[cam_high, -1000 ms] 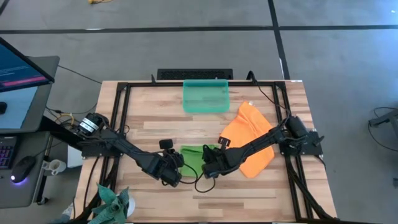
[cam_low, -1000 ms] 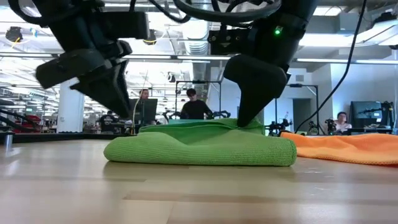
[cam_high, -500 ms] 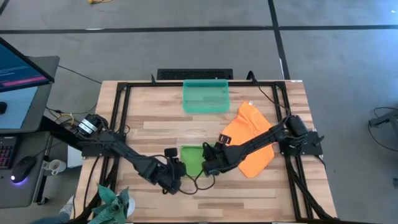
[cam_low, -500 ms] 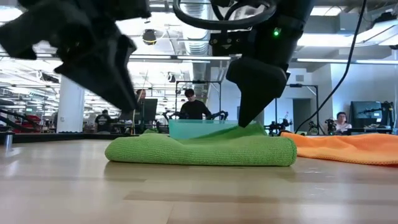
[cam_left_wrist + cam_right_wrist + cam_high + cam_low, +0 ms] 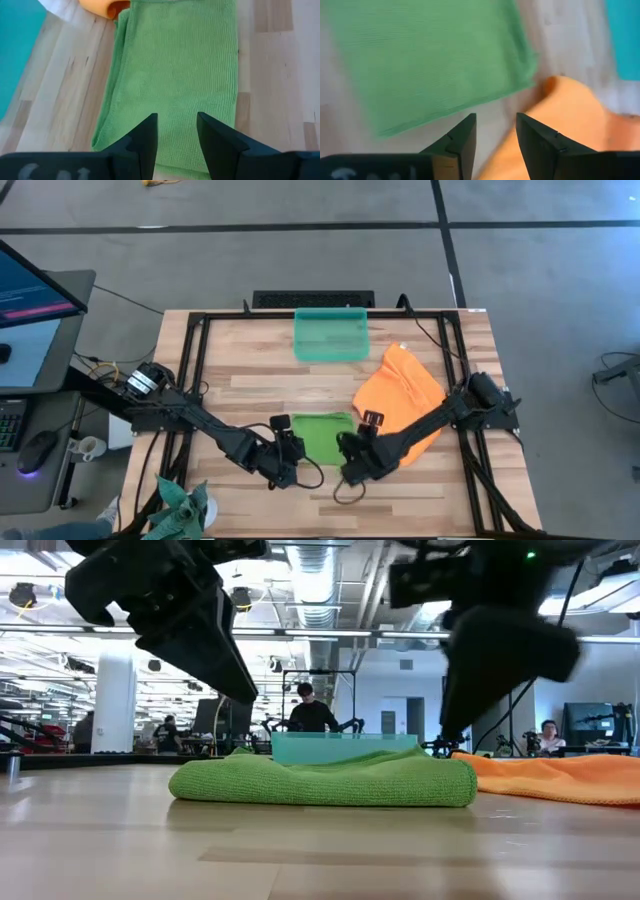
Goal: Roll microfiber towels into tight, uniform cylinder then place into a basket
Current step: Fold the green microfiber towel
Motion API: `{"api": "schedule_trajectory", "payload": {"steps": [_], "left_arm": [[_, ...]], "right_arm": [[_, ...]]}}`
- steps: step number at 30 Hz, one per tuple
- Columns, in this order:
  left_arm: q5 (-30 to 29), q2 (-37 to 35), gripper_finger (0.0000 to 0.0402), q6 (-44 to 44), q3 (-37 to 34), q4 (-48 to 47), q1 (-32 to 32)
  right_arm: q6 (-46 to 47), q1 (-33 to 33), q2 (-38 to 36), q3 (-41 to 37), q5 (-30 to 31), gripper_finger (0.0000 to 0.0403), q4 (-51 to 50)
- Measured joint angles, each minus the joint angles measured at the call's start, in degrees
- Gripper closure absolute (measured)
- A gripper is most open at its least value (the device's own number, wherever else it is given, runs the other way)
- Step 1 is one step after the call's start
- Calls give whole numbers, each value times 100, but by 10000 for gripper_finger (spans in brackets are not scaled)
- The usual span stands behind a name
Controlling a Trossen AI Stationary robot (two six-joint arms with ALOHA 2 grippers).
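The green towel (image 5: 325,433) lies flat on the bench (image 5: 250,380), folded into a band rather than rolled, near the front edge and between the two arms. The orange towel (image 5: 400,395) lies spread and rumpled just beside it, toward the right arm, and the basket (image 5: 331,333) stands well apart at the far edge with nothing in it. The left hand (image 5: 292,457) hangs at the towel's near left corner; its wrist view shows the fingers (image 5: 145,140) a moderate gap apart with nothing between them, poised over the near edge of the cloth. The right hand (image 5: 352,463) sits off the near right corner, just clear of the green towel; its own view shows the fingers (image 5: 462,137) parted about as much and empty, with green cloth and orange cloth both ahead of them. The low view shows both hands lifted above the folded band, neither one touching it. So the step in hand looks like the start of rolling the green towel: it is folded and neither end is gripped. The next move calls for both hands to come down on the near edge together, pinch it evenly at both corners, and turn it over toward the basket, keeping the roll tight and square.
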Motion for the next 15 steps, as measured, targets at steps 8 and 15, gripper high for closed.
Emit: {"api": "schedule_trajectory", "payload": {"steps": [8, 15], "left_arm": [[32, 0, 271, 91, -374, 962, 18], [173, 7, 271, 89, -941, 1679, 161]], "right_arm": [[-337, 325, 0, -534, 23, 274, 1724], [-405, 208, -5, -575, 14, 291, 1707]]}}
